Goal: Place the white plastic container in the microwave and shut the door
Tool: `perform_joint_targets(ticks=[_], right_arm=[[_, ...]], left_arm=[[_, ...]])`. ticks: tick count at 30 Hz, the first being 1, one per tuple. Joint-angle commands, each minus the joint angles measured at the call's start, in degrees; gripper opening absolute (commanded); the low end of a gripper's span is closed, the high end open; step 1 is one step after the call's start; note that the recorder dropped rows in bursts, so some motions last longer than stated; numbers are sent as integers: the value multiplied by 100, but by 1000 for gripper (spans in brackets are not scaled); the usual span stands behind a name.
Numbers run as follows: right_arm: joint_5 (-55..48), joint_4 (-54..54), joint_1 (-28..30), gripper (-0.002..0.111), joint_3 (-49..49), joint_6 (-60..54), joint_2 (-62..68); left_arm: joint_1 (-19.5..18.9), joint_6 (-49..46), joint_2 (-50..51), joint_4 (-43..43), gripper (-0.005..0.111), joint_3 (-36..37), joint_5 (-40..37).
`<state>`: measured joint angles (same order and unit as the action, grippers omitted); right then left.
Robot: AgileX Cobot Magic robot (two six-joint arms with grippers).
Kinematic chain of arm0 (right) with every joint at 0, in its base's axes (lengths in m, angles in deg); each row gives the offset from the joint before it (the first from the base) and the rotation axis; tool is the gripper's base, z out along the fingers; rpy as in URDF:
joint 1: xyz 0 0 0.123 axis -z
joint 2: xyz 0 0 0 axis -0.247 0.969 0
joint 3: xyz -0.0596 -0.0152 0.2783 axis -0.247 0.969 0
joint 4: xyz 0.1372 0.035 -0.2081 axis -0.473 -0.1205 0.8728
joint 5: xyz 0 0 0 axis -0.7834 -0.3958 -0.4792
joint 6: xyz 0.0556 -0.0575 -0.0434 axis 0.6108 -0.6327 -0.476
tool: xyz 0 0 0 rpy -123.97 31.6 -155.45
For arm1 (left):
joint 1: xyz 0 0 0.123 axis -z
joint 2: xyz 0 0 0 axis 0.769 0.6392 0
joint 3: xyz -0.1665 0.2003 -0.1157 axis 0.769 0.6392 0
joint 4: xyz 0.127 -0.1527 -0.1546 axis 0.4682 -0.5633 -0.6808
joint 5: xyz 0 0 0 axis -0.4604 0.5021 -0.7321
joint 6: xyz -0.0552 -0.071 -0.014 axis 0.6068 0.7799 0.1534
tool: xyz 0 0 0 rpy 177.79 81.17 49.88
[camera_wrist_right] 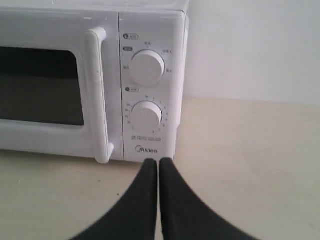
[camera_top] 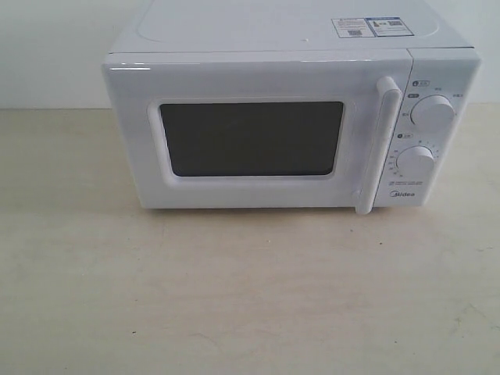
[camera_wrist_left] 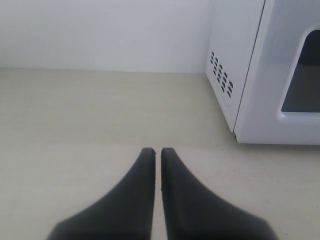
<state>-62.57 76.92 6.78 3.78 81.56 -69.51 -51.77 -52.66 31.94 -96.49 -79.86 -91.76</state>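
Observation:
The white microwave (camera_top: pixel 289 125) stands at the back of the table with its door (camera_top: pixel 258 133) shut and the bar handle (camera_top: pixel 379 144) upright beside two round knobs (camera_top: pixel 432 113). The white plastic container is out of view in every frame. My left gripper (camera_wrist_left: pixel 158 151) is shut and empty, hovering over bare table off the microwave's (camera_wrist_left: pixel 260 75) vented side. My right gripper (camera_wrist_right: pixel 158 162) is shut and empty too, a short way in front of the microwave (camera_wrist_right: pixel 150 85), below the Midea logo (camera_wrist_right: pixel 147 149). Neither gripper shows in the exterior view.
A pale wooden tabletop (camera_top: pixel 234 297) spreads in front of the microwave. A white wall (camera_wrist_left: pixel 100 35) runs behind it. A label sticker (camera_top: pixel 369 27) lies on the microwave's top.

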Motion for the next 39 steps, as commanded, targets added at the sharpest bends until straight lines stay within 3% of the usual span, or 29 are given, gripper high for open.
perform_joint_targets(ticks=[1,6,39], right_arm=[[-409,590,19,0,20,602,-25],[-805,601,19,0,20,420,-25],[-777,288,19,0,20,489,-25]], left_arm=[[-15,41,-20,35,4,22,49],[-15,41,-20,35,4,22,49],[-15,41,-20,35,4,22,49]])
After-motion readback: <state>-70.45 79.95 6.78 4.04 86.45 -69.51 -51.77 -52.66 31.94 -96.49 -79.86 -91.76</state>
